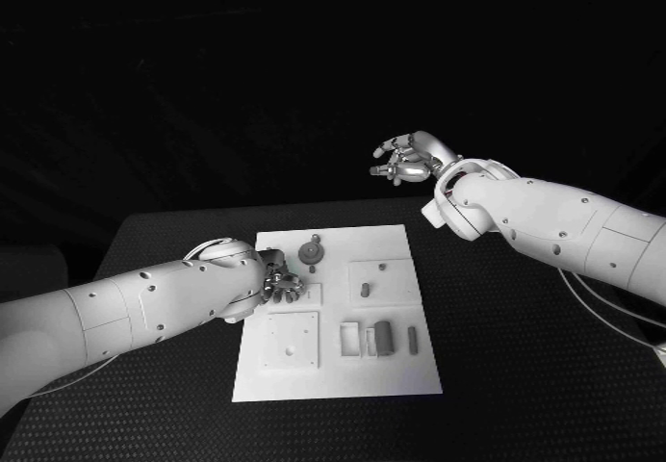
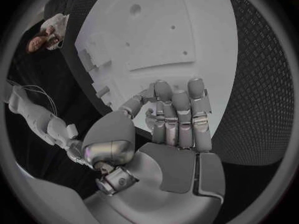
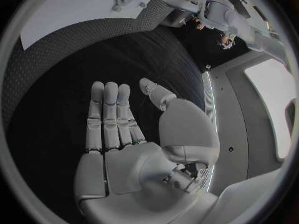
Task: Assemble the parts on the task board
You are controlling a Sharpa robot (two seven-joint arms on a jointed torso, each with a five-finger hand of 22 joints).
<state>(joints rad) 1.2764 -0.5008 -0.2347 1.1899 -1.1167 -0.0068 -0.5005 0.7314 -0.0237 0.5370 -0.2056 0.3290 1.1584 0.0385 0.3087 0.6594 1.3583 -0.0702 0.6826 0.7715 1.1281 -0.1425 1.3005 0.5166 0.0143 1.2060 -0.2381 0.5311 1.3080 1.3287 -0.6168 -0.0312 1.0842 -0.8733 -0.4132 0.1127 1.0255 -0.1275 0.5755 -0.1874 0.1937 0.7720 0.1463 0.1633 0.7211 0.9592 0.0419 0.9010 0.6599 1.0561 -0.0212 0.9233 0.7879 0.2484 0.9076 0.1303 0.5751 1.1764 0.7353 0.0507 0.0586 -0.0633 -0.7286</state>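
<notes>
While my left hand (image 1: 282, 282) hovers with fingers curled, holding nothing, at the task board's (image 1: 402, 371) left edge, my right hand (image 1: 402, 159) stays empty beyond the table's (image 1: 527, 385) far edge

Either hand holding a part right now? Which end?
Right hand: nothing, fingers partly bent and close together, raised beyond the table. Left hand: fingers curled over the task board; no part visible in them.

I work in a place that looks like a robotics lab or a test cell. Around me everything is dark, and I stand at a black table (image 1: 527, 385) with a textured mat surface. In its middle lies a white task board (image 1: 402, 375) with cut-out recesses and small grey parts (image 1: 377, 336), a setup for trials, not a home or a shop. My white arms carry thin cables (image 1: 611, 322).
</notes>
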